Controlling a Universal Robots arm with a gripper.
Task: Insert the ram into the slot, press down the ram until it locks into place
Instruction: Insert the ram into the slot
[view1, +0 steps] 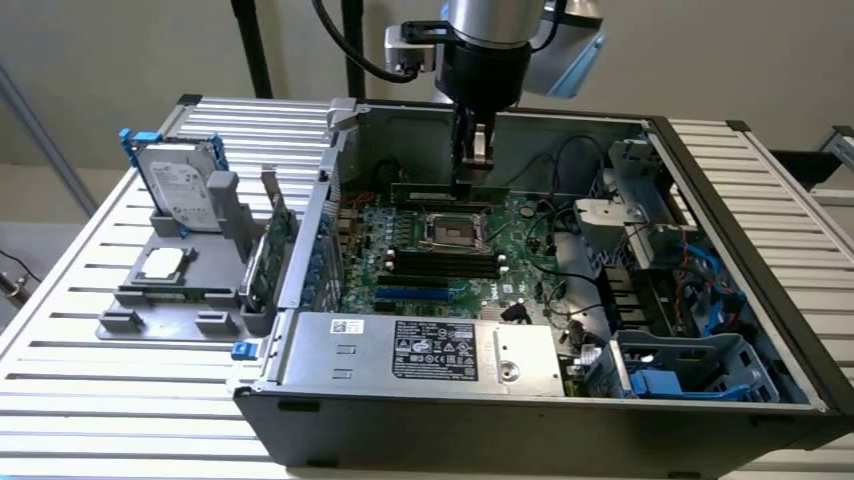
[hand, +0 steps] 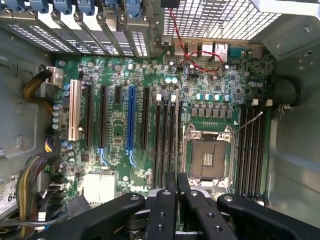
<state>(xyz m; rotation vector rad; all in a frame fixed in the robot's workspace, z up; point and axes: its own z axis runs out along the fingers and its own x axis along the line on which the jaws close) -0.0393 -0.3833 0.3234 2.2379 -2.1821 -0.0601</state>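
Note:
My gripper (view1: 474, 165) reaches down into the open computer case and is shut on the ram (view1: 427, 191), a thin green stick held level above the motherboard. The ram hangs clear of the board, over the area of the square CPU socket (view1: 451, 232). Parallel black memory slots (view1: 441, 263) lie beside that socket. In the wrist view the gripper (hand: 176, 187) has its dark fingers (hand: 162, 210) pressed close together. They line up with the bank of black slots (hand: 167, 145) next to the CPU socket (hand: 207, 157). A second bank of slots (hand: 252, 150) lies on the socket's other side.
A blue slot (hand: 131, 120) and black expansion slots sit beyond the memory bank. The power supply (view1: 427, 350) and a blue drive cage (view1: 681, 370) stand at the case's near side. Outside the case are a hard drive (view1: 180, 185), a grey fixture (view1: 167, 290) and an upright green card (view1: 274, 255).

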